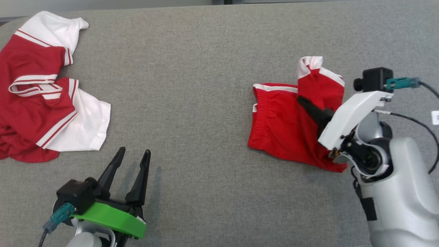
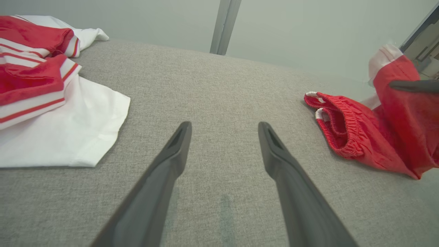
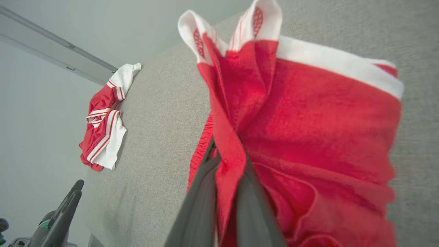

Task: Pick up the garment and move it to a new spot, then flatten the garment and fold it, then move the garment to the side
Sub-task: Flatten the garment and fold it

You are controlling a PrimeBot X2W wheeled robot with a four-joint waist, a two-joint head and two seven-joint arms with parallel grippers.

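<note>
The garment, red shorts [image 1: 281,123] with white trim, lies crumpled on the right of the grey surface, one leg lifted and folded up. My right gripper [image 1: 301,100] is shut on a fold of that red fabric; in the right wrist view the cloth [image 3: 325,130] is pinched between the two dark fingers [image 3: 202,192]. The left wrist view shows the shorts' elastic waistband [image 2: 343,127] at right, with a right finger [image 2: 411,85] against the raised leg. My left gripper [image 1: 134,151] hovers open over bare surface at lower left, holding nothing [image 2: 224,127].
A red and white jersey [image 1: 41,92] lies bunched at the far left [image 2: 51,103] [image 3: 103,120]. The grey fabric surface [image 1: 199,85] stretches between the two garments. Its back edge meets a pale wall with a grey post [image 2: 223,27].
</note>
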